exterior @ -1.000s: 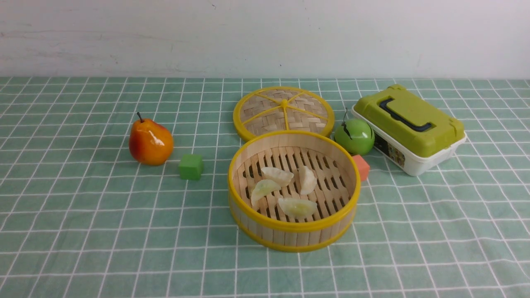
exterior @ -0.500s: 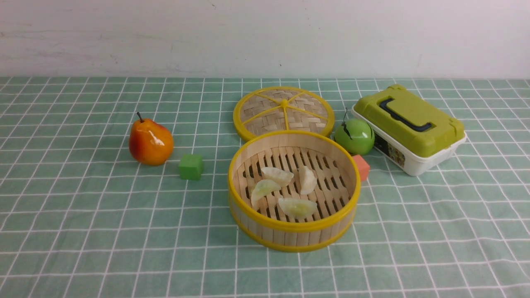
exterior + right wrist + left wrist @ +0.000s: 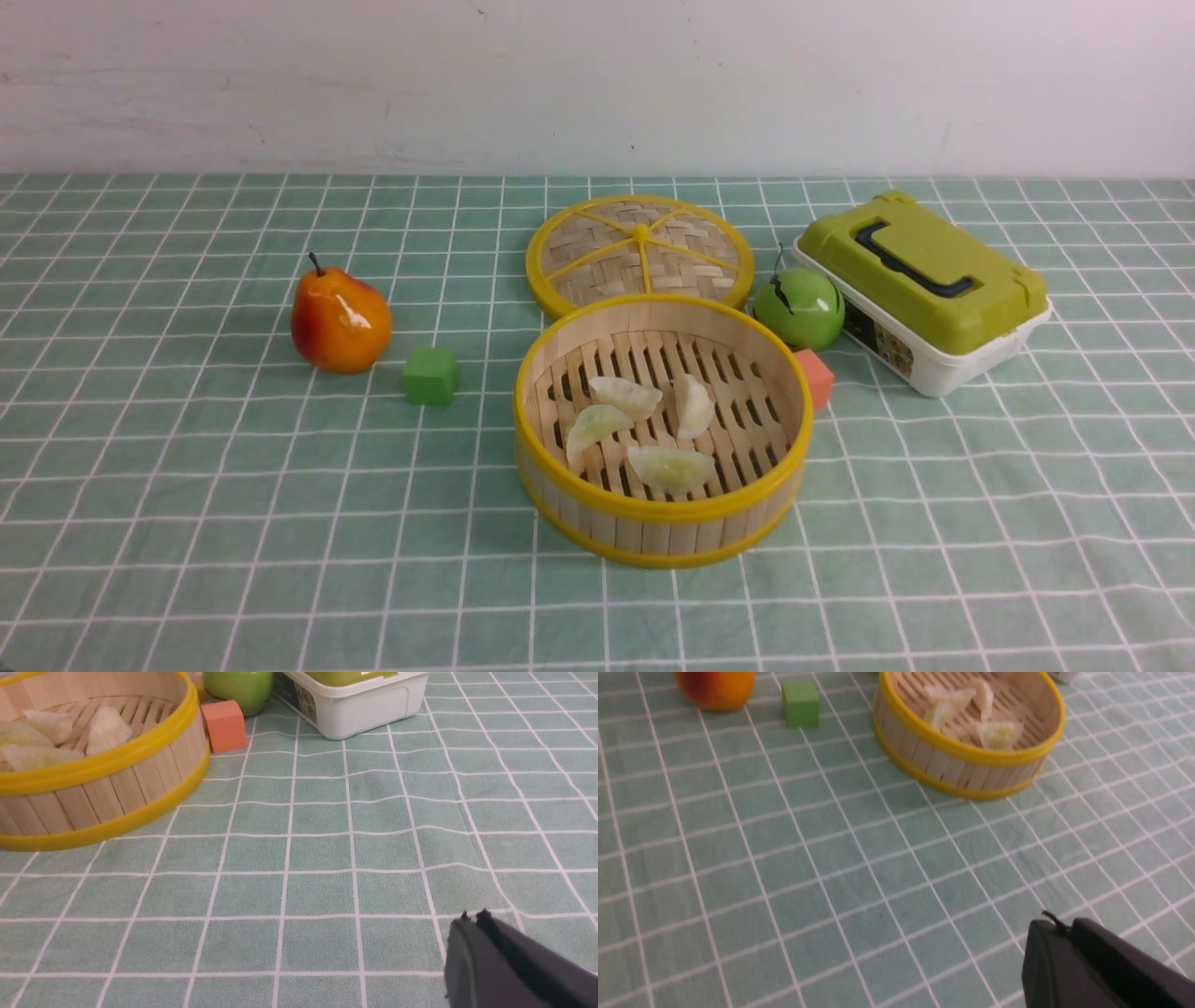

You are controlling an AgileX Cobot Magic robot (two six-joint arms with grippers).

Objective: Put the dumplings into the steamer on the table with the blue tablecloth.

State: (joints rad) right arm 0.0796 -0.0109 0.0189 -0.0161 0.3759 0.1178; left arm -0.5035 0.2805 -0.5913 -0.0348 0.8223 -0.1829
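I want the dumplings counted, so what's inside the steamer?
Four dumplings lie on the slotted base of the steamer. They cover parts of that base, hiding whatever is beneath.

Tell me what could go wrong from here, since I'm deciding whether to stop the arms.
The four dumplings already lie in the bamboo steamer, so reaching in again might disturb them. Its rim meets the woven lid, so a nudge could shift both. The orange cube, close beside the steamer, might get pushed too.
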